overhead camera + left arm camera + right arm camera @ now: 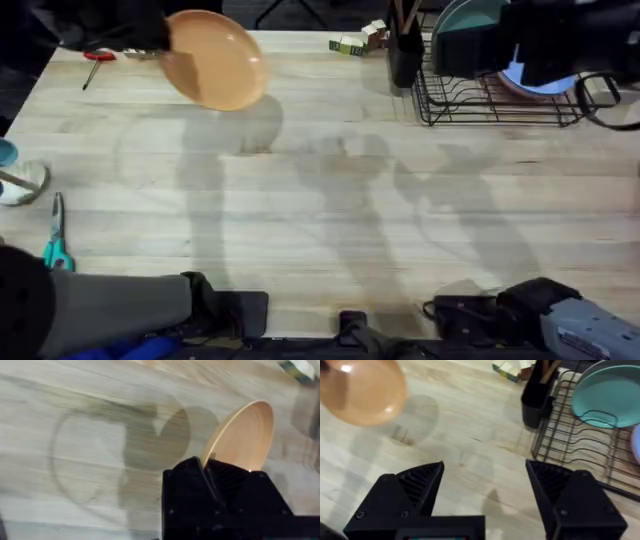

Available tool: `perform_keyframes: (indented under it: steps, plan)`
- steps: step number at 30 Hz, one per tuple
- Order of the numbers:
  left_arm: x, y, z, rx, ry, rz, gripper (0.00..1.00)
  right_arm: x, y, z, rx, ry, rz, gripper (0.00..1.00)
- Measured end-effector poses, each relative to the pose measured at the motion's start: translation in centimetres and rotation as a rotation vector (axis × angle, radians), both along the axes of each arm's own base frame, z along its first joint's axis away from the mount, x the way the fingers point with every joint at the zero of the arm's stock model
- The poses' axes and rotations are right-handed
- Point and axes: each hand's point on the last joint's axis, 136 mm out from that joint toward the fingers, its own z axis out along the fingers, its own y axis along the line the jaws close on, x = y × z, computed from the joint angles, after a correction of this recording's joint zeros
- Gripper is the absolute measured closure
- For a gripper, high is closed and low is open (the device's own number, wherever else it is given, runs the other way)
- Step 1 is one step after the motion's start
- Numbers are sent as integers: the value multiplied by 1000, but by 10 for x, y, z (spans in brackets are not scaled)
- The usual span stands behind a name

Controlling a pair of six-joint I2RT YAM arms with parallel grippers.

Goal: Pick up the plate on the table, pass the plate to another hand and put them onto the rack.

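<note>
A: Near edge, item by item?
B: Item 1, arm bases along the near edge of the surface (330,230), pale planks with grain. Item 2, teal-handled scissors (56,245) at the near left. Item 3, a pale round object (18,182) at the left edge, kind unclear.

A: Claws?
B: Right claw (485,485): its two black fingers stand wide apart with nothing between them, above bare surface near the rack. Left claw (207,472): pressed together on the rim of the plate (213,58).

A: Where is the plate, then?
B: Far left in the overhead view, lifted off the surface and tilted, its shadow lying on the planks below and to the near side. The left wrist view has it edge-on, rising straight out of the closed fingers. From the right claw it is well apart, off to the left.

A: Containers?
B: Black wire rack (495,100) at the far right. It holds a teal plate (607,397) standing upright in the slots, and something light blue (540,82) beside it, partly hidden by the arm. A dark cup (405,55) stands at the rack's left end with sticks rising out of it.

A: Farthest row?
B: Small green-and-white blocks (355,42) at the far edge, left of the cup. A red-handled tool (95,62) at the far left, beside the plate.
</note>
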Motion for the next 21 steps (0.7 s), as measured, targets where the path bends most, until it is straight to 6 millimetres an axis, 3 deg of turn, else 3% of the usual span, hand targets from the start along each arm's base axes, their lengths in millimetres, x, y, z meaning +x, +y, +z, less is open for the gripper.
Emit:
perform_keyframes:
  steps: [9, 21]
  plan:
    - [0, -72, -1, -48, 17, -195, 961, 4, 27, -13, 101, 89, -21, 9]
    - [-5, -126, 0, -74, 19, -335, 961, 15, 39, -38, 334, 307, -219, 8]
